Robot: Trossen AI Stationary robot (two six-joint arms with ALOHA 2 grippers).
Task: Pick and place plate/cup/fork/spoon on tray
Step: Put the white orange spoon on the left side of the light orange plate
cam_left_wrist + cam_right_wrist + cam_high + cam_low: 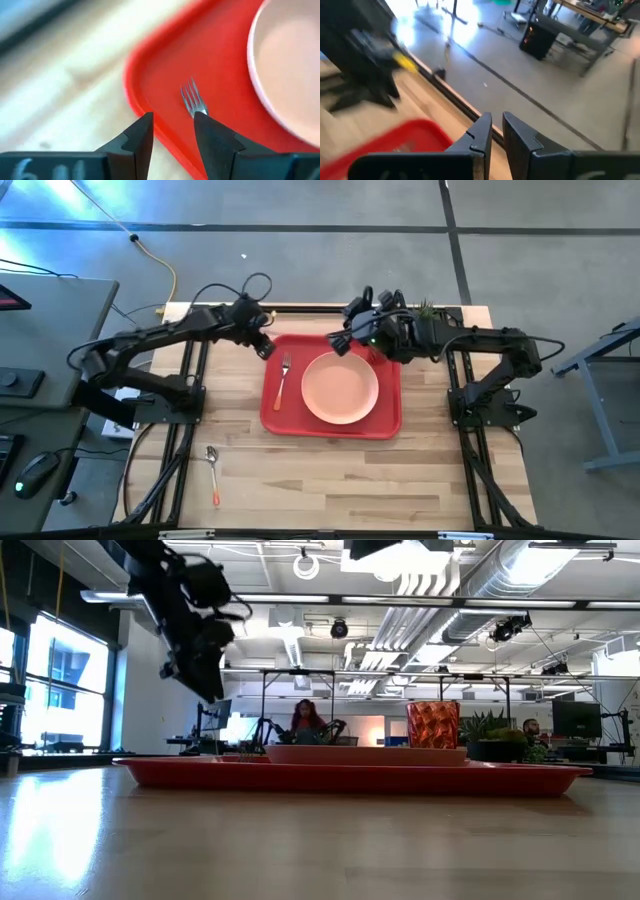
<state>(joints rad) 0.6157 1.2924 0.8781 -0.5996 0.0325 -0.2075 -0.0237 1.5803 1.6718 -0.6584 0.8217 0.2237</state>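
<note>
The red tray (385,423) lies mid-table. The peach plate (340,388) rests flat on it, and the fork (283,378) lies on the tray's left part, tines (192,96) toward the far edge. The red-orange cup (432,725) stands upright on the tray's far right part, mostly hidden under my right arm in the high view. The spoon (212,470) lies on the table near the front left. My left gripper (172,125) is open and empty above the tray's far left corner. My right gripper (497,127) hovers above the tray's far edge, fingers nearly together, empty.
A small green plant (425,308) stands at the table's far edge, right of the tray. Bare wood lies in front of the tray (380,480). Black frame rails (190,430) run along both sides of the table.
</note>
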